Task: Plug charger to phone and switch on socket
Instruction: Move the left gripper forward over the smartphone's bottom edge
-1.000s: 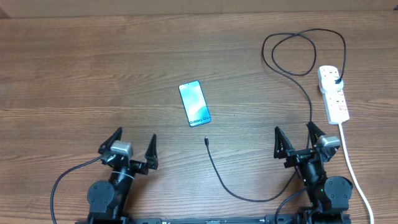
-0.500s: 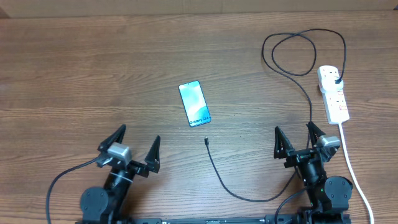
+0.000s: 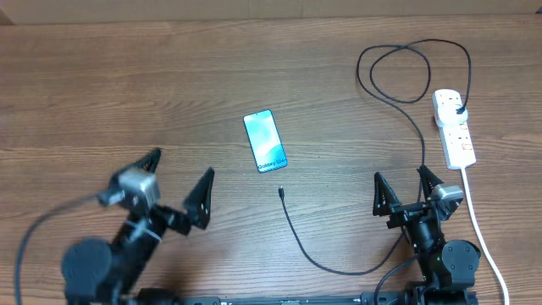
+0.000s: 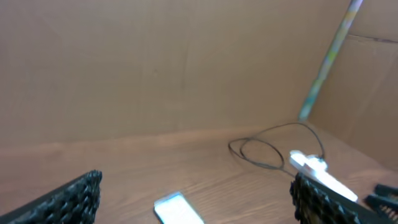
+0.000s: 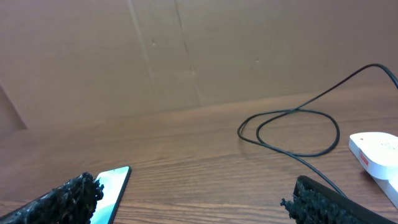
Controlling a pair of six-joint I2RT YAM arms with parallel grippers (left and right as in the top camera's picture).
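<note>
The charger (image 3: 296,237) lies slack on the table (image 3: 127,85). Its black plug (image 3: 458,108) is already seated at the far end of the socket (image 3: 457,140). Its connector tip (image 3: 280,192) rests free just on the near side of the phone (image 3: 265,141), close to it but not touching. The phone lies flat at the table's centre, screen up and lit. The socket sits at the right, well apart from the phone.

Assessment: the step in hand is judged to be taking up the connector tip. The cable is best gripped just behind the tip, so that the tip stays stiff and in line with the phone's near short end. The phone looks likely to slide under an insertion push, so the second gripper should brace its far end. The cable appears slack enough to reach without dragging the socket.

Pose: the left gripper (image 3: 181,167) stands to the near left of the phone, canted rightward, with its jaws spread fully and nothing between them. The right gripper (image 3: 400,176) sits low at the near right, level and pointing forward, likewise spread wide and empty. The cable passes close by the right gripper.
</note>
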